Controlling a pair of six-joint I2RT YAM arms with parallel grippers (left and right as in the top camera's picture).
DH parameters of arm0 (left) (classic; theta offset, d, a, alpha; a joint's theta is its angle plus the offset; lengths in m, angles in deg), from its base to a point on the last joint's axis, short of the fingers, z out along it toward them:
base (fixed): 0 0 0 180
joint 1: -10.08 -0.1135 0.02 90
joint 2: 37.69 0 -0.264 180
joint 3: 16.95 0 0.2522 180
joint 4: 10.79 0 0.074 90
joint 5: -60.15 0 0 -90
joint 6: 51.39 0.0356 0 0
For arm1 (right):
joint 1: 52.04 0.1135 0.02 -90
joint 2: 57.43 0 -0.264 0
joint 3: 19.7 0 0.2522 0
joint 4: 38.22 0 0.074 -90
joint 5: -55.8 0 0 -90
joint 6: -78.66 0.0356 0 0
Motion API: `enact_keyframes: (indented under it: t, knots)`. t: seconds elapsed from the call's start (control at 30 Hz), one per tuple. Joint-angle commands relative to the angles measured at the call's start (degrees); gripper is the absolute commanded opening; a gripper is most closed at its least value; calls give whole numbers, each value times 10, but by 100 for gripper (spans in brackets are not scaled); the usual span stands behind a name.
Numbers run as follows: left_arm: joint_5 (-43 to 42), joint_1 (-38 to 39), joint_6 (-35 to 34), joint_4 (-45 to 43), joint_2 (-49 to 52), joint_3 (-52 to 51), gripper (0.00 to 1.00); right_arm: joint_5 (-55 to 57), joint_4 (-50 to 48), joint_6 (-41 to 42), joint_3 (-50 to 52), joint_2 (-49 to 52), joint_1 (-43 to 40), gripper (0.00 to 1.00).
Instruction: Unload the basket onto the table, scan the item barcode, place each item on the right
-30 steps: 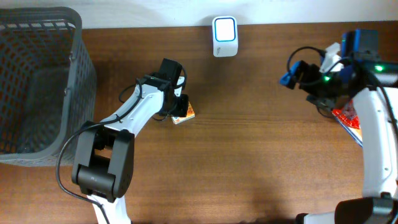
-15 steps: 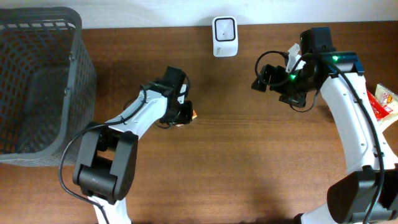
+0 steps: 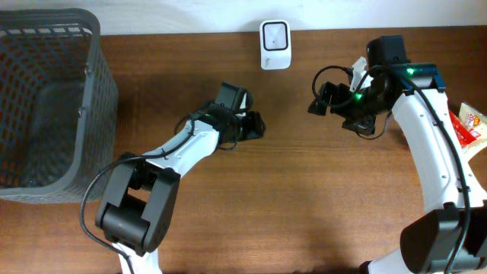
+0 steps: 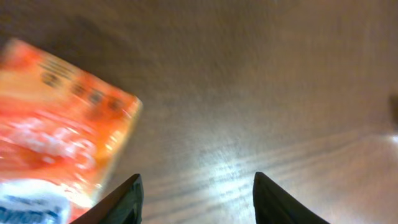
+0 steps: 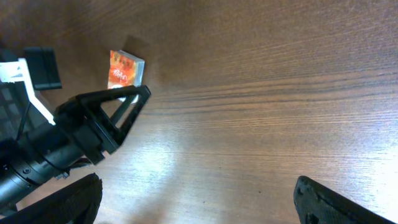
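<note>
orange packet (image 4: 59, 130) lies outside left jaws, shifted right, parted | right jaws wide, shifted left and lowered

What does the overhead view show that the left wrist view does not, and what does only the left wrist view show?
Only overhead: the grey plastic mesh basket, the white box-shaped scanner, the right arm and a red-and-yellow packet at the far right. Only left wrist: the orange printed box, blurred, lying beside the jaws, not between them. Both: the brown wooden table and the left arm's open jaws.
</note>
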Motion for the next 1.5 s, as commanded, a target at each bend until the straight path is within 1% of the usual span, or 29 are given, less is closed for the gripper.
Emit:
enact_keyframes:
  t: [0.0,0.07,0.1,0.17,0.23,0.27,0.33,0.4,0.47,0.53,0.6,0.73,0.77,0.83,0.87,0.97,1.07,1.13,1.3,1.33,1.47]
  knots:
    - [-19,-21,97,37,-26,38,56,-3,4,-2,3,1,2,98]
    - [21,-42,132,78,-48,64,61,-3,0,-2,3,1,2,98]
    - [57,-55,141,99,-58,75,63,-3,-3,-2,3,1,2,98]
    - [106,-81,164,126,-68,81,64,-3,-8,-2,3,1,2,98]
    - [108,-106,199,144,-62,80,62,-3,-12,-2,3,1,2,98]
    - [102,-117,210,151,-52,79,60,-3,-16,-2,3,1,2,98]
    - [56,-126,233,158,-30,78,59,-3,-22,-2,3,1,2,98]
    - [-2,-125,251,159,-6,78,59,-3,-26,-2,3,1,2,98]
    - [-42,-120,252,158,26,78,60,-3,-26,-2,3,1,2,98]
    - [-49,-115,252,158,46,78,59,-3,-26,-2,3,1,2,98]
    - [-51,-110,252,155,64,78,56,-3,-26,-2,3,1,2,98]
    - [-65,-98,252,150,76,78,55,-3,-26,-2,3,1,2,98]
    - [-66,-97,252,148,77,78,54,-3,-26,-2,3,1,2,98]
    - [-64,-95,252,145,77,78,47,-3,-26,-2,3,2,2,98]
    - [-63,-95,252,141,77,78,36,-3,-26,-2,3,1,2,98]
    - [-59,-96,251,127,77,79,22,-3,-25,-2,3,1,2,98]
    - [-23,-95,251,132,76,89,12,-3,-22,-5,3,1,2,98]
    - [19,-95,251,156,76,114,0,-3,-21,-9,3,1,2,98]
    - [129,-91,252,243,76,213,0,27,-19,-9,3,2,2,98]
    - [162,-87,252,257,76,231,0,33,-19,-9,3,2,2,98]
    - [289,-63,251,276,76,252,0,60,-19,-9,3,1,2,98]
